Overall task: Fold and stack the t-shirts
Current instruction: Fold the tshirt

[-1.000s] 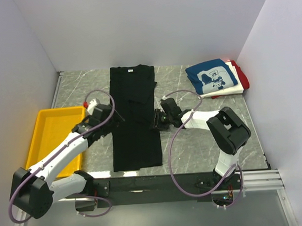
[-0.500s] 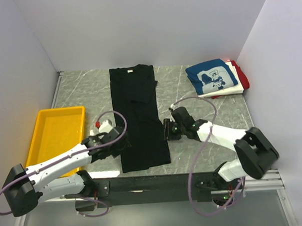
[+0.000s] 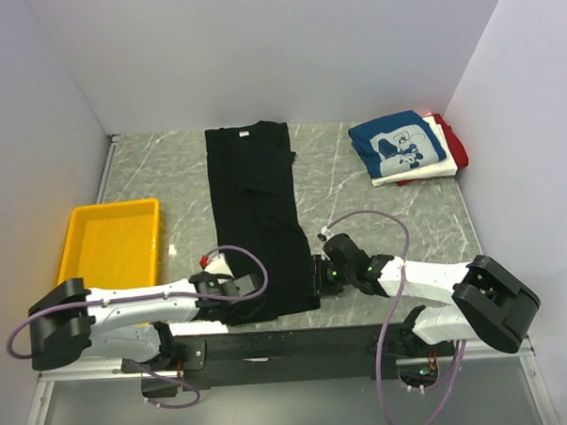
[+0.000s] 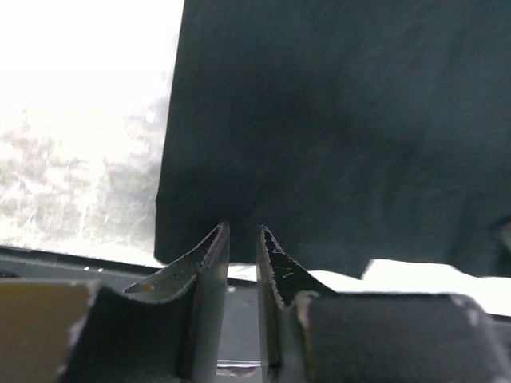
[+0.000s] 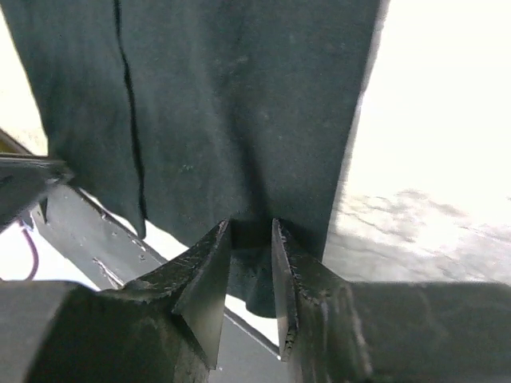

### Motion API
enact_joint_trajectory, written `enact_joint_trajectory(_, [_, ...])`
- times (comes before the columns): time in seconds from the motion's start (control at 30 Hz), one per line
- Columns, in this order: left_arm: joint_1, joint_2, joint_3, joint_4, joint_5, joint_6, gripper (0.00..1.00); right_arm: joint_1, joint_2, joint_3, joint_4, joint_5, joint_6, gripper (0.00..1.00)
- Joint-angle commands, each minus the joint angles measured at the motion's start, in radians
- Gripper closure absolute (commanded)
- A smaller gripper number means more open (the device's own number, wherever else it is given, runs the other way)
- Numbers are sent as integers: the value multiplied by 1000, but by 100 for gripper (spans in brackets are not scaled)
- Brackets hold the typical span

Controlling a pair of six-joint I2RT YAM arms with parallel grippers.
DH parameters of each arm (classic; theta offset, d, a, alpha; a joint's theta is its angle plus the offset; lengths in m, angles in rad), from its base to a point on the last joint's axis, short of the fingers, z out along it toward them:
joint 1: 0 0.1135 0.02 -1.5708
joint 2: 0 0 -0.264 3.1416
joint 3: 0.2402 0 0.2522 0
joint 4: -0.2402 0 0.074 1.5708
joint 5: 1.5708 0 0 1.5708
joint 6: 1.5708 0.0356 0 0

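Left pincer (image 4: 242, 239) and right pincer (image 5: 251, 231) each partly open at black t-shirt (image 3: 260, 213) hem, neck label (image 3: 246, 132) unreadable.

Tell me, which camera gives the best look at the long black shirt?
The overhead view: it shows the black shirt whole, collar to hem, folded into a long strip on the table. The wrist views show only its near hem up close, not yet pinched by the left tool and the right tool.
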Motion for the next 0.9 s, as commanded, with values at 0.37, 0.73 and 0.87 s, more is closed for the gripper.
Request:
enact_joint_trajectory(0.37, [-140,-125,-61,-194,22,-211,86,134,-219,-129,-96,115,86,63])
enact_joint_trajectory(0.73, [-150,-322,-41,-279,-56,-244,81,156,-423,-98,-202,191,130,59])
enact_joint_trajectory(0.87, [-150,-334,-70,-268,-71,-264,83,165,-372,-31,-129,189,138,59])
